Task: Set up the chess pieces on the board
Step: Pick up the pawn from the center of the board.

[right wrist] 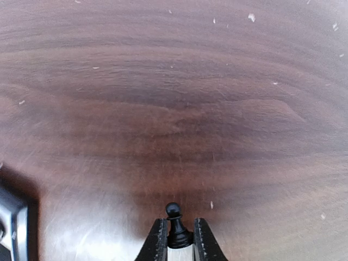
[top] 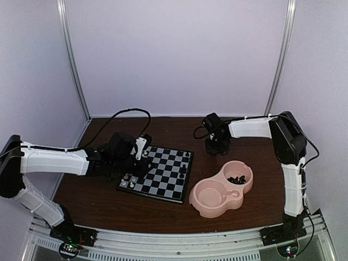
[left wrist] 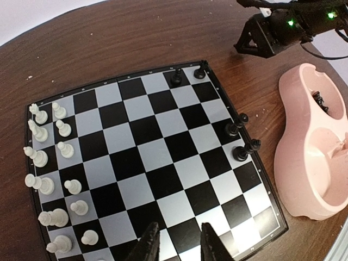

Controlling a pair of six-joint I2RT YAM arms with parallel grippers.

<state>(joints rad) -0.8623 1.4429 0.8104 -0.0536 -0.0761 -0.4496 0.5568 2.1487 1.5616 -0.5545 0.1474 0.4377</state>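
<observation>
The chessboard (top: 166,179) lies on the table left of centre; the left wrist view shows most of it. Several white pieces (left wrist: 64,148) stand in two rows along its left edge. Black pieces stand at the far corner (left wrist: 176,78) and along the right edge (left wrist: 244,151). My left gripper (left wrist: 179,243) is open and empty above the board's near edge; it also shows in the top view (top: 142,155). My right gripper (right wrist: 176,242) is shut on a black pawn (right wrist: 174,225), held over bare wood right of the board and behind the dish (top: 216,145).
A pink double-bowl dish (top: 209,204) stands right of the board, with several black pieces (top: 237,179) in its far bowl; its wall shows in the left wrist view (left wrist: 304,163). Cables run along my arms. The table's edge is straight at the left.
</observation>
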